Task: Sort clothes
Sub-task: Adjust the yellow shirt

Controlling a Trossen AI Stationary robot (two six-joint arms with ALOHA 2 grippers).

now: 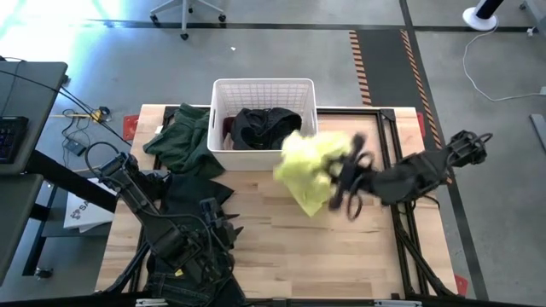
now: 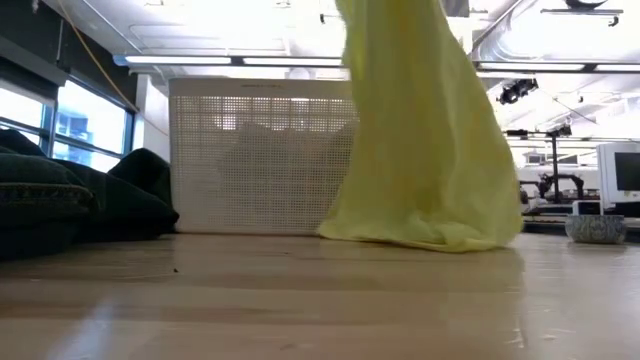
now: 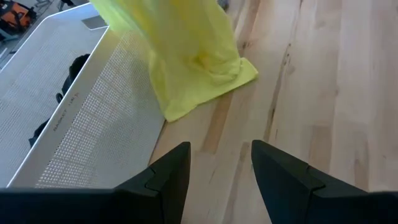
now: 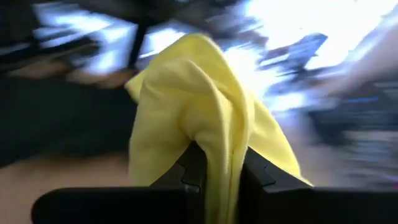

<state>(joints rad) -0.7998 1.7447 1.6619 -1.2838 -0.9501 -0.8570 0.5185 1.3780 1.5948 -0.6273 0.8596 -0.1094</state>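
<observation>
A bright yellow shirt (image 1: 309,166) hangs from my right gripper (image 4: 219,167), which is shut on it above the table just near of the white lattice basket (image 1: 264,107). Its lower end (image 2: 430,235) touches the table. A black garment (image 1: 266,126) and a maroon piece (image 1: 228,128) lie in the basket. A dark green garment (image 1: 183,141) lies on the table left of the basket. My left gripper (image 3: 221,168) hovers open over the bare wood at the near left, holding nothing. My right gripper pinches a bunched fold of the yellow shirt (image 4: 217,140) between its two fingers (image 4: 194,167), several layers gathered together. The fingers come roughly level from the table's right. The shirt drapes over and hangs below them, its lower corner (image 3: 239,71) on the wood.
A dark garment (image 1: 200,192) lies under my left arm at the near left. Bare wood (image 1: 324,247) spreads across the table's near middle and right. A keyboard and cables lie on a side desk (image 1: 26,111) off the left edge.
</observation>
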